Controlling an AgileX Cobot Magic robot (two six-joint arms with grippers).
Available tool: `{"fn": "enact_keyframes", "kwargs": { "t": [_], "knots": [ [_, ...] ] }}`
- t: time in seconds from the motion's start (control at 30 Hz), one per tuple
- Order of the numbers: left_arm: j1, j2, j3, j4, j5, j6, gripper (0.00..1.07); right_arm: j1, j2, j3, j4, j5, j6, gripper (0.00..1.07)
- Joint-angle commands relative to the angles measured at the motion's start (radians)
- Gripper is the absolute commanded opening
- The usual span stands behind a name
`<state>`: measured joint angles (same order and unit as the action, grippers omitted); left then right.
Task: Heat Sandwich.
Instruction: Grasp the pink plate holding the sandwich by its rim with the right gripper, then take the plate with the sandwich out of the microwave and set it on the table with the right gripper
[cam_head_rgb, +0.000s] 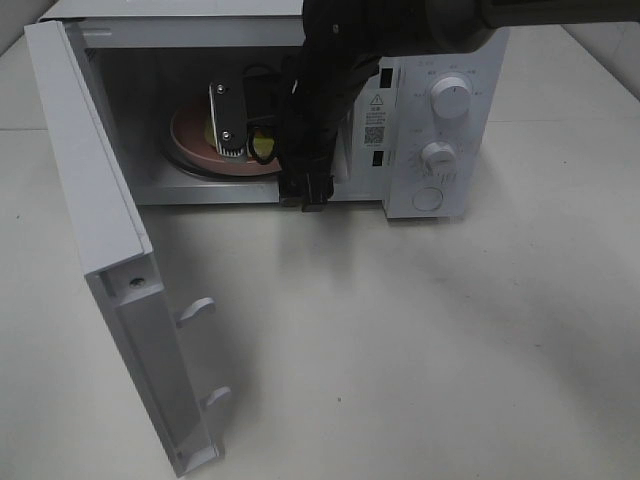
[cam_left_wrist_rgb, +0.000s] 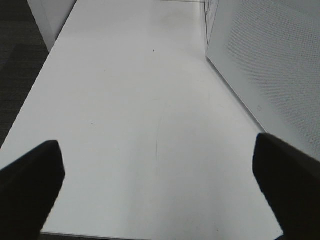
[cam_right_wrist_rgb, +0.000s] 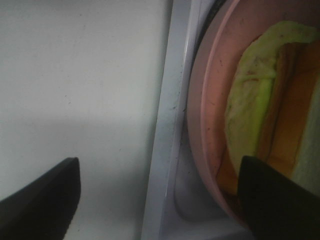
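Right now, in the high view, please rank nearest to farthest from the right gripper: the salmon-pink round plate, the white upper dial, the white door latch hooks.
1. Salmon-pink round plate, inside the microwave, at the right gripper.
2. White upper dial, on its right front.
3. White door latch hooks, on the open door.

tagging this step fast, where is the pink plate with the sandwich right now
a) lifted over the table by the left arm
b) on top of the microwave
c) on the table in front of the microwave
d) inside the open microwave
d: the pink plate with the sandwich on it sits inside the microwave, whose door is swung open.
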<state>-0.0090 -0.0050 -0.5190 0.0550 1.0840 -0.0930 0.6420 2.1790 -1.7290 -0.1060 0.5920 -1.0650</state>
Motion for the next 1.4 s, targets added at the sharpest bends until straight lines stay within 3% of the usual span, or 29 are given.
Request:
{"fn": "enact_keyframes", "kwargs": {
  "t": [0.03, 0.47, 0.87, 1.0, 1.1, 1.13, 1.17, 1.2, 1.23, 1.4],
  "knots": [
    [-0.004, -0.016, 0.0, -0.003, -0.012, 0.0, 0.98, 0.001, 0.044, -0.062, -0.027, -0.016, 0.012, 0.81],
    [-0.004, -0.016, 0.0, -0.003, -0.012, 0.0, 0.98, -0.003, 0.197, -0.239, -0.076, -0.015, 0.084, 0.79],
    [-0.004, -0.016, 0.0, -0.003, -0.012, 0.0, 0.98, -0.014, 0.235, -0.252, -0.074, 0.001, 0.087, 0.74],
    [-0.004, -0.016, 0.0, -0.003, -0.012, 0.0, 0.98, -0.014, 0.235, -0.252, -0.074, 0.014, 0.098, 0.64],
    [-0.004, -0.016, 0.0, -0.003, -0.012, 0.0, 0.98, -0.014, 0.232, -0.252, -0.074, 0.034, 0.14, 0.37],
    [-0.004, -0.016, 0.0, -0.003, -0.012, 0.0, 0.98, -0.014, 0.232, -0.252, -0.074, 0.034, 0.14, 0.37],
    [-0.004, -0.016, 0.0, -0.003, -0.012, 0.0, 0.98, -0.014, 0.232, -0.252, -0.074, 0.04, 0.141, 0.26],
    [-0.004, -0.016, 0.0, -0.003, -0.012, 0.0, 0.98, -0.014, 0.229, -0.252, -0.074, 0.057, 0.15, 0.08],
    [-0.004, -0.016, 0.0, -0.003, -0.012, 0.0, 0.98, -0.014, 0.229, -0.252, -0.074, 0.063, 0.156, 0.0],
    [-0.004, -0.016, 0.0, -0.003, -0.012, 0.0, 0.98, -0.014, 0.223, -0.252, -0.074, 0.082, 0.162, 0.0]
  ]
}}
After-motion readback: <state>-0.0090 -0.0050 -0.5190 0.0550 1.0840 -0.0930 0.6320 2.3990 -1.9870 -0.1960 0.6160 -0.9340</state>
